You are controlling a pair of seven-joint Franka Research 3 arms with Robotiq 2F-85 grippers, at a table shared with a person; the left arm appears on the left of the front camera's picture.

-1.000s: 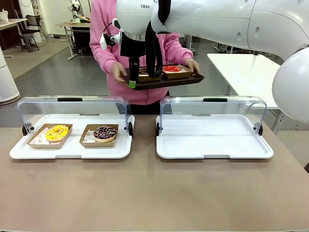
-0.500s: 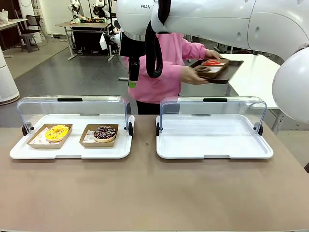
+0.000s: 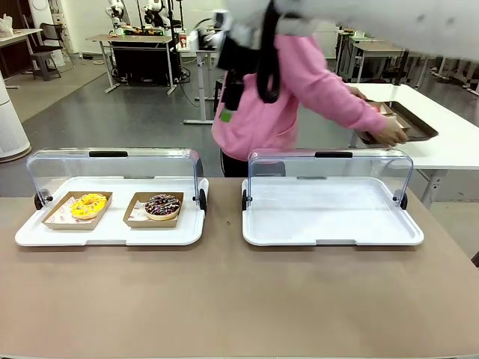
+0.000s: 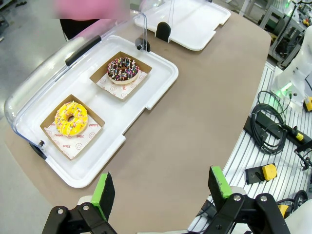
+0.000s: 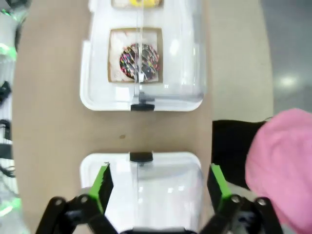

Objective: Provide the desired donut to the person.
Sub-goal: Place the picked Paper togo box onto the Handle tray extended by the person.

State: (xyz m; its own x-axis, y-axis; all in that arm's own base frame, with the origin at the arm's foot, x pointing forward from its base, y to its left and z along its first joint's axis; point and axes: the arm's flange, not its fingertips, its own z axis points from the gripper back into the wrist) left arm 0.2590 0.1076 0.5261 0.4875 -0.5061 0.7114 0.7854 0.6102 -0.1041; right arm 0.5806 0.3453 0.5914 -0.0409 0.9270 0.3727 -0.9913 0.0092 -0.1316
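Observation:
The person (image 3: pixel 284 82), in a pink hoodie, leans toward picture right with both hands on a dark tray (image 3: pixel 408 123) at the white side table. A yellow sprinkled donut (image 3: pixel 88 205) (image 4: pixel 71 117) and a chocolate sprinkled donut (image 3: pixel 162 206) (image 4: pixel 123 69) (image 5: pixel 139 59) sit in cardboard trays in the left display case (image 3: pixel 112 235). My right gripper (image 3: pixel 227 112) (image 5: pixel 158 183) hangs high and motion-blurred in front of the person, open and empty. High above the near table edge, my left gripper (image 4: pixel 162 185) is open with nothing between its fingers.
The right display case (image 3: pixel 329 232) (image 5: pixel 141 170) holds nothing, and both clear lids stand raised. A white side table (image 3: pixel 441 142) is at the far right. Cables and small devices (image 4: pixel 273 141) lie beside the table on the left arm's side.
The person has turned to picture right and carried the dark tray from chest height over to the white side table. My right arm has swung up and to the right, still open.

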